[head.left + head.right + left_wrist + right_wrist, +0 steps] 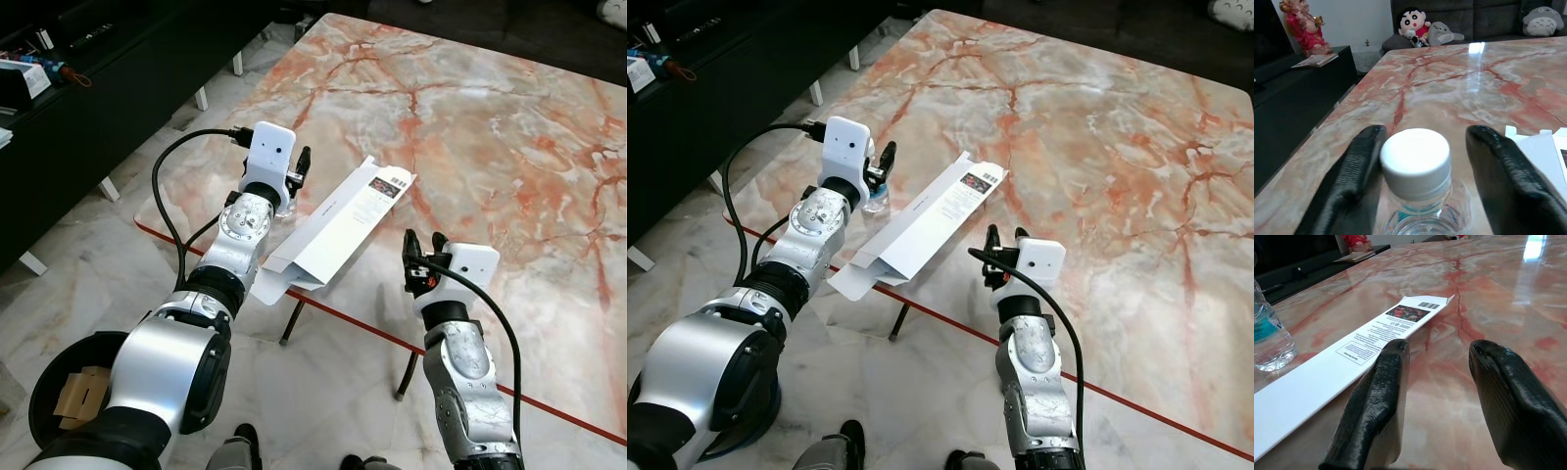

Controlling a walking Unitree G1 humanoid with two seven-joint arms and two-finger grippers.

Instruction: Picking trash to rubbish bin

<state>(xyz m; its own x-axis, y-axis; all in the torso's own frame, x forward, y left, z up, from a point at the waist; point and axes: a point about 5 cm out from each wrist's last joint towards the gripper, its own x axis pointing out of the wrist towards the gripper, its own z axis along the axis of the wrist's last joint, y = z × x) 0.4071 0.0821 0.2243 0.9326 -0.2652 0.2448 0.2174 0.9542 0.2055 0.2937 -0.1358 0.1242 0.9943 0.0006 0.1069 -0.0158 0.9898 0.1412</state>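
Note:
A clear plastic bottle with a white cap stands near the table's left edge. My left gripper is open around its neck. One finger touches the cap and the other finger stands a little off it. A long open white carton lies diagonally on the table, its lower end hanging over the edge. My right gripper is open just right of the carton, low over the table, with nothing between its fingers. A black round bin holding cardboard scraps sits on the floor at lower left.
The marble table has a red-lined front edge. A black cabinet runs along the left. Plush toys sit on a dark sofa beyond the table. The floor is pale marble tile.

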